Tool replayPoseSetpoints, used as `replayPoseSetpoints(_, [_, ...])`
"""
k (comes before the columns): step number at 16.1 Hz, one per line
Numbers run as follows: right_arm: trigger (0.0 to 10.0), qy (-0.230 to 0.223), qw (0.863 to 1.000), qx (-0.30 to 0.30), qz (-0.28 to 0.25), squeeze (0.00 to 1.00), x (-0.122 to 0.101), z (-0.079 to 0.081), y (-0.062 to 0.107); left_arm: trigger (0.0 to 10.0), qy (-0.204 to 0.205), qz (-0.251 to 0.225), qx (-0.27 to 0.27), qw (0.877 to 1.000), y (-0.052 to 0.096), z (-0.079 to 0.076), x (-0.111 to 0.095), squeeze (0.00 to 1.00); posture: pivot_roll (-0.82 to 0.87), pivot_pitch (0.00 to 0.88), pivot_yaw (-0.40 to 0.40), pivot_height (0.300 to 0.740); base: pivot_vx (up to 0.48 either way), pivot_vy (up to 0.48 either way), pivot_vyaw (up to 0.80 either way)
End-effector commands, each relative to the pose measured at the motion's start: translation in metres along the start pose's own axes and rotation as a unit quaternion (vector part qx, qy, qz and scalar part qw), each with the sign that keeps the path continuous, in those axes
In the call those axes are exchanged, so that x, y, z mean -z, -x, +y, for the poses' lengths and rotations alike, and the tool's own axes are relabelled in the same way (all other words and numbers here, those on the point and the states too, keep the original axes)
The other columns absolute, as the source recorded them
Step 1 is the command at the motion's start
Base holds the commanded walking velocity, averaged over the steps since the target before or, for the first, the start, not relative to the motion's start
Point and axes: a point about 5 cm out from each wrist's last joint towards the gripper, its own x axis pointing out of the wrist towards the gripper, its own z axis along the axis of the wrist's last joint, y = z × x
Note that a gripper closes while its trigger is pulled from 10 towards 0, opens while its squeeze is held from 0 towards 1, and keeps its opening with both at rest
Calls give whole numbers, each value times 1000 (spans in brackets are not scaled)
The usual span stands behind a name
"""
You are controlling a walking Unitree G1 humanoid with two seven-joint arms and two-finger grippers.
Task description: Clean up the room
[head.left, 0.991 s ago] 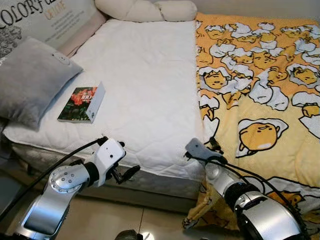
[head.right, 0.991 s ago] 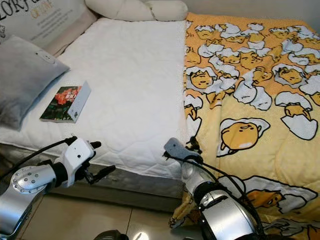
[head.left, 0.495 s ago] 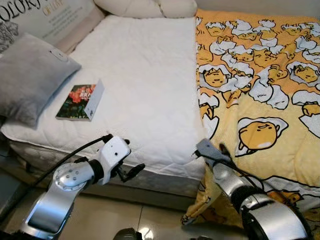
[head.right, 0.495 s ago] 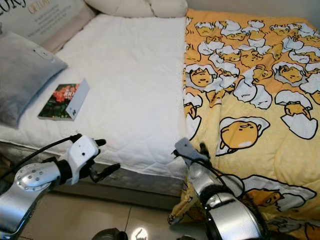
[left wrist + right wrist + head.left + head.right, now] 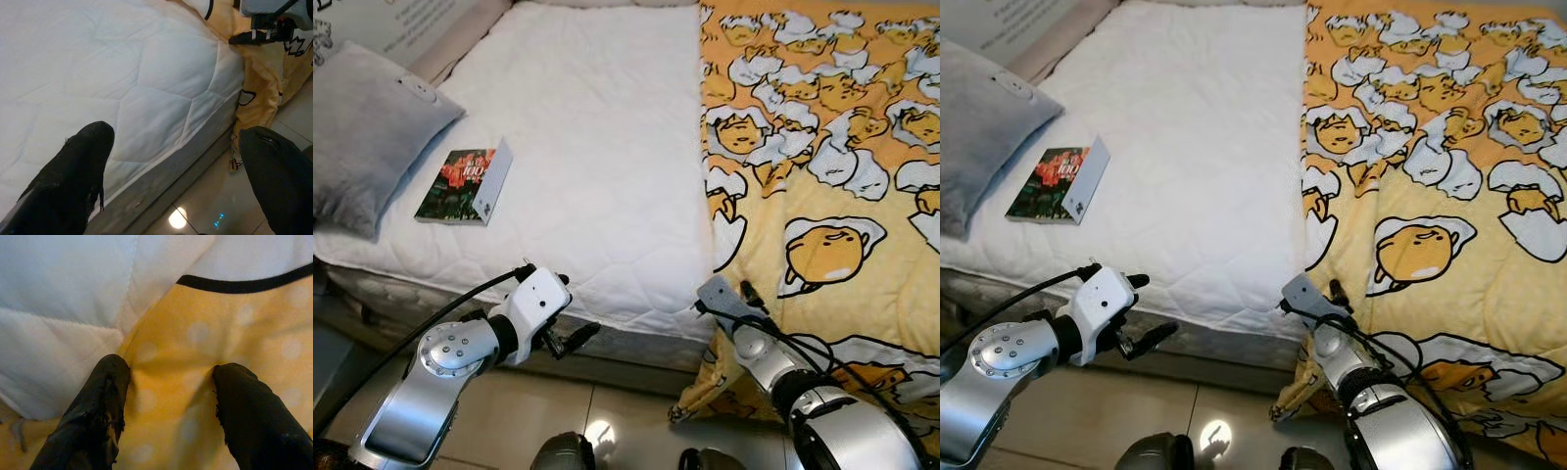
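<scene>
A yellow blanket (image 5: 822,186) printed with cartoon eggs covers the right half of the bed and hangs over its front edge. My right gripper (image 5: 166,396) is open and presses on the blanket's left border near the front corner, fabric bunched between its fingers (image 5: 105,396). In the eye view the right gripper (image 5: 744,296) sits at that border. My left gripper (image 5: 570,339) is open and hovers off the mattress's front edge, holding nothing. A book (image 5: 465,184) with a red and green cover lies on the white mattress (image 5: 597,147) at the left.
A grey pillow (image 5: 367,127) leans at the bed's left side beside the book. A headboard panel (image 5: 401,24) with lettering runs along the far left. Glossy tiled floor (image 5: 626,421) lies below the bed's front edge, where the blanket's corner (image 5: 705,387) droops.
The camera has tilted down, so the whole scene shifted up. My right gripper has moved slightly right and down onto the blanket's border. The left gripper holds about the same place.
</scene>
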Motion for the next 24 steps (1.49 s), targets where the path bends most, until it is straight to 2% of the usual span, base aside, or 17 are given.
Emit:
replayPoseSetpoints(1, [10000, 17, 1000, 7, 4, 0, 4, -2, 0, 10000, -2, -2, -1, 1000, 2, -2, -1, 0, 242, 148, 26, 740, 0, 0, 0])
replayPoseSetpoints(3, [10000, 20, 1000, 16, 7, 0, 10, -7, 1, 10000, 0, -5, -4, 1000, 1, -3, -1, 0, 226, 126, 15, 740, 0, 0, 0])
replayPoseSetpoints(4, [4157, 20, 1000, 15, 4, 0, 11, -7, 1, 10000, 0, -6, -5, 1000, 0, -3, -1, 0, 223, 122, 14, 740, 0, 0, 0])
replayPoseSetpoints(5, [1647, 21, 1000, 15, 4, 0, 11, -7, 1, 10000, 1, -6, -6, 1000, 0, -3, 0, 0, 220, 119, 13, 740, 0, 0, 0])
replayPoseSetpoints(6, [0, 17, 1000, 8, 2, 0, 14, -6, 2, 10000, 1, -7, -7, 1000, -1, -3, 0, 0, 228, 111, 6, 740, 0, 0, 0])
replayPoseSetpoints(11, [0, 10, 1000, -1, 10, 0, 20, -4, 3, 10000, -3, -7, -13, 1000, -2, 0, -1, 0, 232, 98, 15, 740, 0, 0, 0])
replayPoseSetpoints(20, [0, -12, 1000, -9, -4, 0, 13, -3, 2, 10000, -9, -8, -4, 1000, -4, 0, -3, 0, 241, 77, 29, 740, 0, 0, 0])
replayPoseSetpoints(24, [0, -77, 994, -56, -58, 0, -1, 4, 4, 10000, -7, -3, -9, 1000, -1, 2, 1, 0, 228, 42, 45, 740, 0, 0, 0])
